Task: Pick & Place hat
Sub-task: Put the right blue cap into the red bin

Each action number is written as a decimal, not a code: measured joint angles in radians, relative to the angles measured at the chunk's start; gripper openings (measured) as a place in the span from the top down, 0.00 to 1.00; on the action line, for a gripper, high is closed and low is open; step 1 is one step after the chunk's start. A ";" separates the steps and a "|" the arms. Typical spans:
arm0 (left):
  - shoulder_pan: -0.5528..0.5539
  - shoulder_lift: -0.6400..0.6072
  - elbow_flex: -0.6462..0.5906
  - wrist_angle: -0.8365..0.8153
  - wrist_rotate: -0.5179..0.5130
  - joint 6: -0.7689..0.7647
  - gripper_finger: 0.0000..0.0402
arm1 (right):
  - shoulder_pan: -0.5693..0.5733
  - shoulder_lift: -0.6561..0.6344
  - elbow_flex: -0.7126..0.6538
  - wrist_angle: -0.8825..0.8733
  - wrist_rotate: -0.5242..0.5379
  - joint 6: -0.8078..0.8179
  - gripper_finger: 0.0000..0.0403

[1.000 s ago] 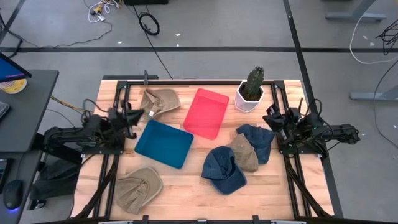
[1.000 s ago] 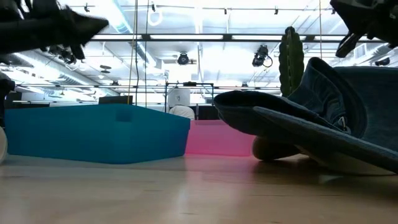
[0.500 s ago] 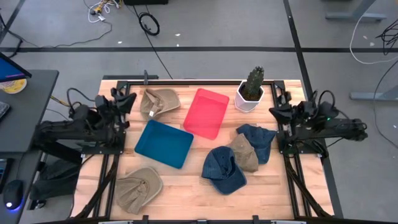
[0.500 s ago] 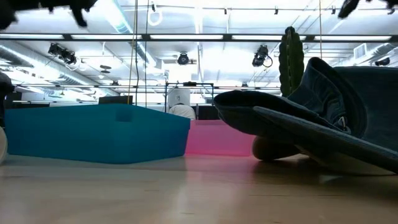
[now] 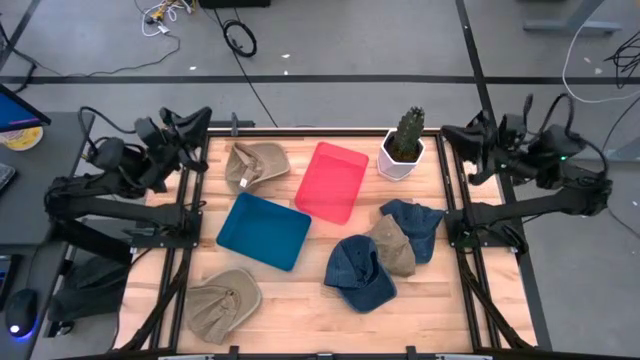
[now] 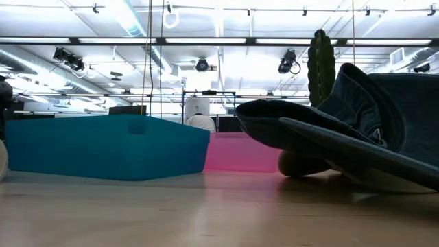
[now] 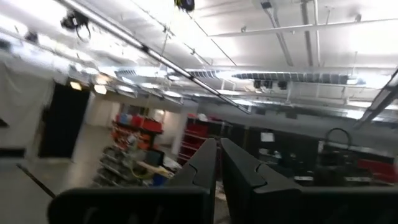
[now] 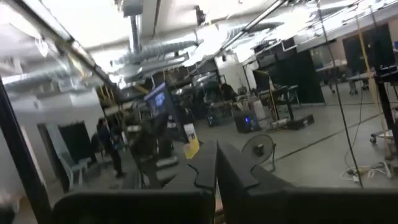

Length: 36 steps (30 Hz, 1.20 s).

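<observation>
Several hats lie flat on the wooden table. A tan one (image 5: 255, 163) lies at the far side and another tan one (image 5: 222, 300) near the left corner. On the right, a denim cap (image 5: 360, 272), a tan cap (image 5: 395, 246) and a dark blue cap (image 5: 416, 226) overlap; the low view shows the denim cap (image 6: 329, 147) close up. My left gripper (image 5: 197, 126) hangs raised over the far left edge, shut (image 7: 217, 167). My right gripper (image 5: 452, 135) hangs raised over the far right edge, shut (image 8: 216, 163). Both are clear of every hat.
A blue tray (image 5: 263, 231) and a red tray (image 5: 332, 181) sit mid-table, the blue one (image 6: 110, 147) in front of the pink-red one (image 6: 243, 152) in the low view. A cactus in a white pot (image 5: 403, 146) stands at the far right. Black frame rails (image 5: 470, 290) run along both sides.
Both arms have lifted from low over the table's sides and swung toward the far edge, tipping their grippers up to point level into the room. They have left the top of the low view. No hat has moved.
</observation>
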 joint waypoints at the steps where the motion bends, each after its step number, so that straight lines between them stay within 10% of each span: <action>1: -0.003 0.005 0.007 -0.007 0.000 -0.016 0.94 | 0.000 0.000 0.002 0.009 0.001 -0.014 0.96; 14: 0.017 0.079 0.030 -0.097 -0.002 -0.043 0.95 | 0.000 0.050 0.039 0.061 0.001 -0.004 0.98; 25: 0.077 0.081 0.328 -0.712 0.092 -0.209 0.96 | 0.000 0.234 0.475 -0.516 0.073 0.049 0.99; 36: 0.077 0.114 0.334 -0.764 0.154 -0.298 0.96 | -0.001 0.271 0.477 -0.747 0.086 0.106 0.76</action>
